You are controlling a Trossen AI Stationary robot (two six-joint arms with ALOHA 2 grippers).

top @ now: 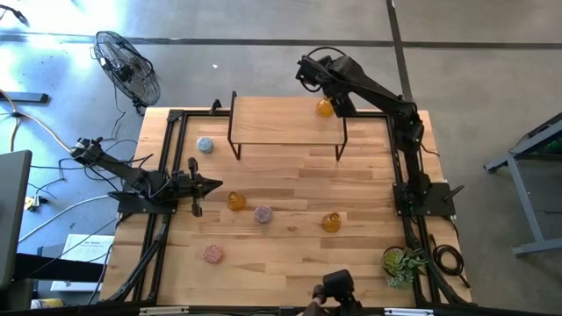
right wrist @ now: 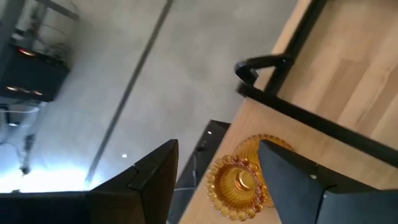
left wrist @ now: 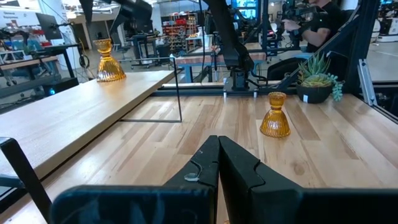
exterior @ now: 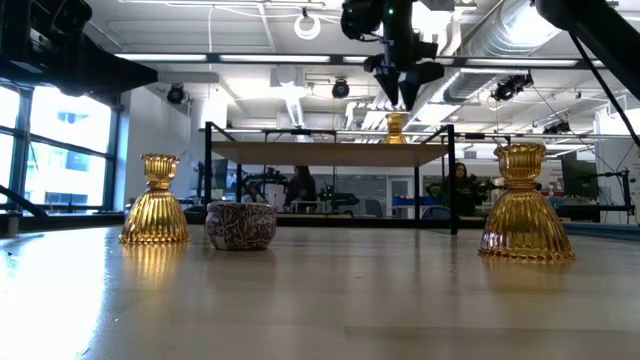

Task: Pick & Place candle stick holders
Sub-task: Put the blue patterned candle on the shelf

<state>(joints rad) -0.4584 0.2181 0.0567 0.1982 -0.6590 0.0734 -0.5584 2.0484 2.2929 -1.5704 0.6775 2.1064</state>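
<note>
Amber holder on shelf [right wrist: 239,182]: base partly hidden behind right gripper [right wrist: 217,171] finger. Shelf [left wrist: 74,109] cut by frame edge. Background people [exterior: 300,185] too small to make out.

You have three ribbed amber glass flask-shaped candle stick holders standing upright: one [top: 325,108] on the raised wooden shelf at 1 o'clock of the table, one [top: 236,201] left of centre at 9 o'clock, one [top: 331,223] at 4 o'clock. A squat round pink patterned holder [top: 263,214] sits just beside the 9 o'clock amber one, another pink one [top: 212,254] lies at 7 o'clock. The squat pale blue round holder [top: 205,146] rests at 10 o'clock.
</note>
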